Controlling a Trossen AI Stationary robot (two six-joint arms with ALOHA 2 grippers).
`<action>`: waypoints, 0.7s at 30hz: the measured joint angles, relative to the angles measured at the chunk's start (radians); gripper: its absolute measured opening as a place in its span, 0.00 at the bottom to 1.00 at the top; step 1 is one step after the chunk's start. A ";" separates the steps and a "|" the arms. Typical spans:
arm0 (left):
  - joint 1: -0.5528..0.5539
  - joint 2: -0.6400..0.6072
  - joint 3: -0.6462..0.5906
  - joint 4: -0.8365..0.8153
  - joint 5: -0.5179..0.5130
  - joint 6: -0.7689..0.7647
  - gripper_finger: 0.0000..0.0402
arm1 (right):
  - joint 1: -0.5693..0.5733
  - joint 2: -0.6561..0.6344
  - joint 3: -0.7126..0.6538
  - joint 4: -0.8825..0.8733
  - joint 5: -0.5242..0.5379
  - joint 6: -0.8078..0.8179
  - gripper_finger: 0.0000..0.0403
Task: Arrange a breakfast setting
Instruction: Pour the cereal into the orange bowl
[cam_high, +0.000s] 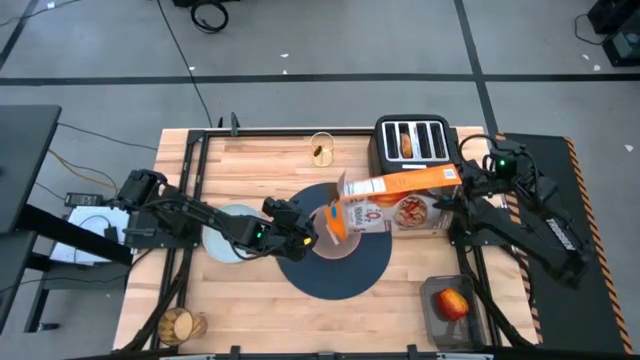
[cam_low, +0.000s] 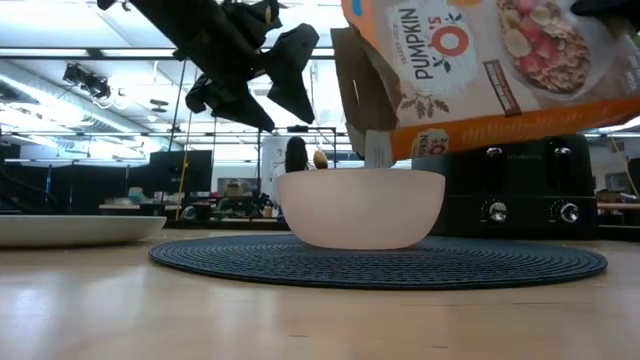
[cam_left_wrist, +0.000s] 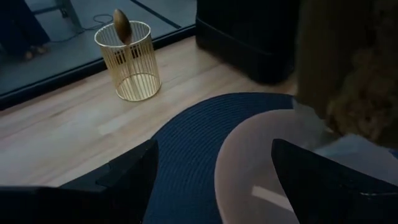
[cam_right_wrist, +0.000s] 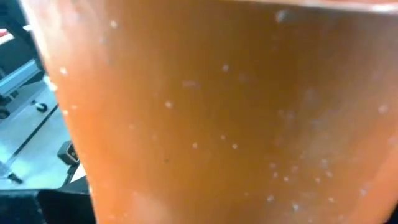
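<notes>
A pinkish bowl (cam_high: 345, 248) (cam_low: 360, 205) stands on the round navy placemat (cam_high: 340, 278) at mid table. Above it hangs the orange cereal box (cam_high: 400, 192) (cam_low: 480, 70), tilted, its open flaps (cam_high: 335, 212) lowest and over the bowl. My right gripper (cam_high: 457, 190) is shut on the box's right end. My left gripper (cam_high: 303, 236) (cam_low: 278, 108) (cam_left_wrist: 211, 180) is open. It hovers just left of the bowl and higher than its rim, touching nothing. A pale plate (cam_high: 222, 245) lies left of the mat. My right gripper holds the cereal box at its closed bottom end (cam_high: 448, 182), reaching in from the table's right side. The box fills the right wrist view (cam_right_wrist: 217, 112) and hides most of the fingers. It is lifted clear and tips down toward the bowl, open end lowest.
A black toaster (cam_high: 415, 140) with a bagel (cam_high: 407, 143) in one slot stands at the far right. A gold wire cup (cam_high: 322, 148) (cam_left_wrist: 130, 62) holding the spoon (cam_left_wrist: 121, 25) is at far centre. An amber tumbler (cam_high: 180, 323) is near left, a red apple (cam_high: 452, 303) near right.
</notes>
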 joint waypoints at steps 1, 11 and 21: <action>0.000 0.000 0.000 0.000 0.002 -0.005 0.79 | 0.006 0.004 0.000 0.002 -0.001 0.000 0.77; -0.003 0.000 0.000 0.006 0.112 -0.040 0.79 | 0.062 0.046 0.000 0.013 0.051 0.015 0.77; -0.008 0.000 0.000 0.025 0.111 0.013 0.79 | 0.109 0.069 0.000 0.041 0.090 0.044 0.77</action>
